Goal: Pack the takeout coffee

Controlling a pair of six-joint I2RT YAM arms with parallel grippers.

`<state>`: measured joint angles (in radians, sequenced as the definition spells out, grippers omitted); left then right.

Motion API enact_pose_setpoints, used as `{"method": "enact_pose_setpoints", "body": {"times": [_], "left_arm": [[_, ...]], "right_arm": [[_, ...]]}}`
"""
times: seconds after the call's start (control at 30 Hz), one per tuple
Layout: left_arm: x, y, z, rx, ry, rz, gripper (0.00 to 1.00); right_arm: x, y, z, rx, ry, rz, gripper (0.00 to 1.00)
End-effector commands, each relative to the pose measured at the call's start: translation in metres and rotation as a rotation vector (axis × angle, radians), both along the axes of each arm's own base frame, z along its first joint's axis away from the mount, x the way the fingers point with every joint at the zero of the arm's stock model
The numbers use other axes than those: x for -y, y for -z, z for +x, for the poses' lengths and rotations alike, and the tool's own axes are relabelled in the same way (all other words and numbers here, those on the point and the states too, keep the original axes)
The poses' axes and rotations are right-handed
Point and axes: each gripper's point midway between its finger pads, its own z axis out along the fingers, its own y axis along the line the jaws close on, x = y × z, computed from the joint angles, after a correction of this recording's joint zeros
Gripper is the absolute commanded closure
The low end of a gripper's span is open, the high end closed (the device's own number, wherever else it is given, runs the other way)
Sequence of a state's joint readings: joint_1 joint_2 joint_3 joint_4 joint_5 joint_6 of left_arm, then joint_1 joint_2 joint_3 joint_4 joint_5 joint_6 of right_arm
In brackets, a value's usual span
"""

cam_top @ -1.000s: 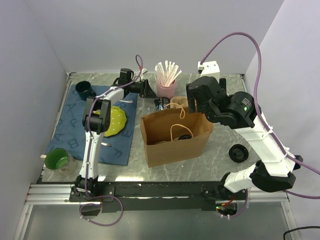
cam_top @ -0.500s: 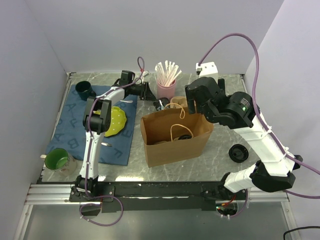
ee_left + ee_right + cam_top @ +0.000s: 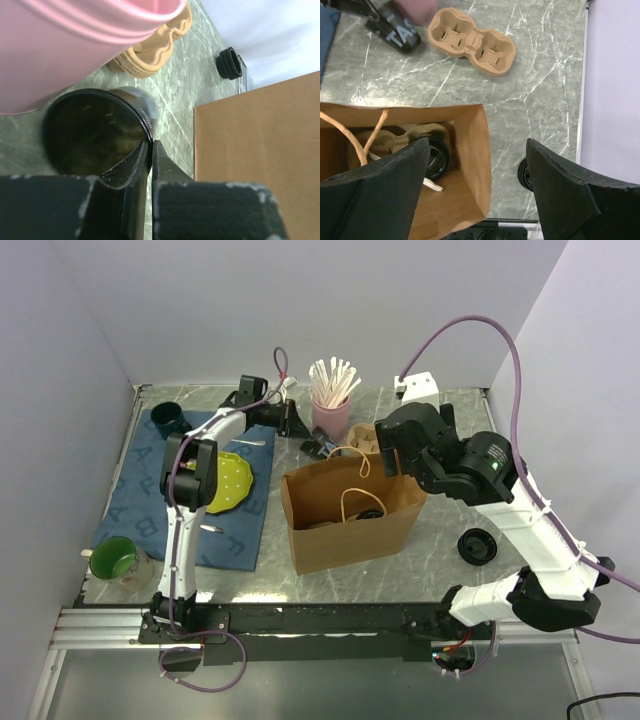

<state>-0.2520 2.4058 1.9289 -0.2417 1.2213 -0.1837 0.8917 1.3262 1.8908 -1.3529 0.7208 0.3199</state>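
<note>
Black plastic lid (image 3: pixel 477 545): flat on the grey marble-pattern table (image 3: pixel 440 575), at 4 o'clock of the bag, well apart from both arms.
Brown paper bag with twine handles (image 3: pixel 350 515): upright at table centre, mouth open. Inside is a moulded tray with a dark round cup top (image 3: pixel 437 157).
Right gripper (image 3: pixel 477 145): jaws spread wide, holding nothing, hovering over the bag's far right corner.
Black takeout cup with white lettering (image 3: pixel 95 130): the task's item. It lies on its side with no lid, at 12 o'clock of the bag and just beside the tumbler.
Left gripper (image 3: pixel 150 145): jaws nearly together, pinching the cup's rim wall, one finger inside the mouth and one outside.
Tan moulded cardboard two-cup carrier (image 3: pixel 472 42): empty, at 1 o'clock of the bag.
Pink tumbler of pale stirrers (image 3: pixel 331 415): farthest back, at 12 o'clock.
Risk, grip: a thin rim pinch may buckle the wall or let the cup swivel and drop.
Risk, lift: the tumbler stands close, so a sideways pull could topple it.
Risk, transfer: the bag's far edge may catch the cup, and the right arm crowds the mouth.
</note>
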Motion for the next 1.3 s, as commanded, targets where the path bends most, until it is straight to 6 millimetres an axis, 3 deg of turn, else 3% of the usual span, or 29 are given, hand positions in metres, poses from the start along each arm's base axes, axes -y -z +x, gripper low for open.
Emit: {"method": "enact_pose_setpoints", "body": {"times": [0.0,0.2,0.37,0.53,0.6,0.63,0.77,0.83,1.13,1.27], "left_arm": [[-0.004,-0.054,-0.002,0.132,-0.023,0.011,0.99],[-0.015,-0.06,-0.014,0.095,-0.062,0.108,0.99],[-0.026,-0.081,-0.009,0.171,-0.185,0.269,0.99],[-0.034,-0.088,-0.004,0.222,-0.315,0.457,0.99],[-0.033,-0.095,-0.004,0.249,-0.359,0.537,0.99],[-0.024,-0.107,-0.006,0.287,-0.368,0.547,0.99],[-0.022,-0.116,-0.01,0.367,-0.405,0.664,0.99],[-0.021,-0.116,-0.01,0.4,-0.418,0.713,0.99],[-0.045,-0.071,-0.008,0.401,-0.403,0.957,0.99],[-0.044,-0.05,-0.011,0.379,-0.369,0.991,0.99]], "right_arm": [[0.013,-0.013,-0.004,0.054,0.011,0.02,0.15],[0.017,-0.02,-0.005,0.084,0.001,0.028,0.15],[0.017,-0.028,-0.004,0.129,-0.022,0.047,0.15],[0.022,-0.033,-0.008,0.169,-0.047,0.068,0.14],[0.025,-0.033,-0.011,0.179,-0.053,0.082,0.14],[0.026,-0.032,-0.012,0.181,-0.055,0.079,0.14],[0.034,-0.037,-0.018,0.213,-0.065,0.091,0.14],[0.035,-0.038,-0.018,0.225,-0.068,0.093,0.14],[0.04,-0.043,-0.021,0.252,-0.07,0.11,0.14],[0.038,-0.044,-0.018,0.255,-0.075,0.095,0.14]]}}
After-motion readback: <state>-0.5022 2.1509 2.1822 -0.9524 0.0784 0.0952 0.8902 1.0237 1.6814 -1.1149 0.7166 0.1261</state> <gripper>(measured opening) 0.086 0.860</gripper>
